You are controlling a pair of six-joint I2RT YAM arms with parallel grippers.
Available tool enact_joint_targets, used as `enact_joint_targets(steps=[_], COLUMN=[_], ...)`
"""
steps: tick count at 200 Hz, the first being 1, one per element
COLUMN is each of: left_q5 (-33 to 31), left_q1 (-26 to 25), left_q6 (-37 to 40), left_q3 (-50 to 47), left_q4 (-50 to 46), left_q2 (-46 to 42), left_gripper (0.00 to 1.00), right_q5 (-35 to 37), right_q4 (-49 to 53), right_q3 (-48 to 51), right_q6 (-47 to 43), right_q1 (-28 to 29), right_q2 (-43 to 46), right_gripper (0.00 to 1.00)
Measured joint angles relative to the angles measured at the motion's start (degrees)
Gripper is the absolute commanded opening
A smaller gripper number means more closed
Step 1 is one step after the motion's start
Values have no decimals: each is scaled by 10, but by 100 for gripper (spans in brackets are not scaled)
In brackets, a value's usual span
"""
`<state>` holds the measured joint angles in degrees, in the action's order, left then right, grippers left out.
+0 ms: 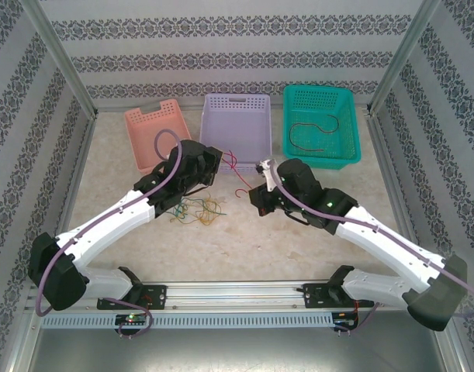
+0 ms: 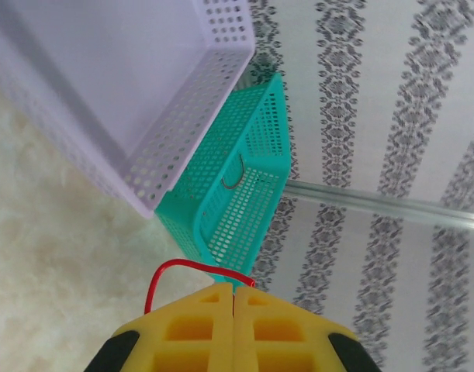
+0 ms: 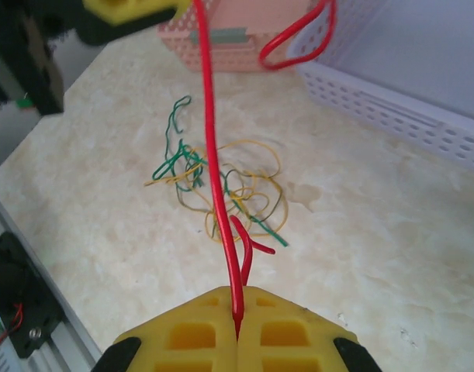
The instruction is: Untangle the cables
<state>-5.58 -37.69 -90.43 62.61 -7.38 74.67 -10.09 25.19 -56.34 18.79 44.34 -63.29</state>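
Now, on the table (image 1: 244, 248), with one dark cable (image 1: 292, 138) in the teal basket (image 1: 353, 128), the left gripper (image 2: 234, 293) and right gripper (image 3: 238, 298) each have jaws pressed together on the red cable (image 3: 211, 139) stretched between them, above the tangle (image 3: 192, 174) of green, yellow and brown cables.

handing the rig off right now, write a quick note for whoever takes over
Left gripper: shut on one end of the thin red cable, beside the lilac perforated plastic basket.
Right gripper: shut on the same cable, which runs taut between the two grippers above the pile.
Done: a dark brown cable lies in the teal perforated plastic basket.
Left: bin the red cable, then separate the green and yellowish cables, tangled in a heap on the beige marbled table.
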Motion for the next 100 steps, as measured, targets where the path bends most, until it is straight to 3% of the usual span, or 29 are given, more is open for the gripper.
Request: enact_joint_targets(steps=[26,46,89,100], left_q5=[5,20,132,170], left_q1=[7,10,45,52], left_q6=[99,169,310,342], left_q3=[-4,-34,-48,-30], left_q4=[9,68,166,167], left_q2=[2,2,21,30], left_gripper=[0,0,0,0], right_q5=[-23,-59,-130,-143], right_q4=[10,14,47,58], right_q3=[-23,-30,-53,-64], right_q6=[-5,10,68,76], right_q1=[20,16,-50,-77], right_q2=[-27,-39,-37,-28], right_gripper=[0,0,41,48])
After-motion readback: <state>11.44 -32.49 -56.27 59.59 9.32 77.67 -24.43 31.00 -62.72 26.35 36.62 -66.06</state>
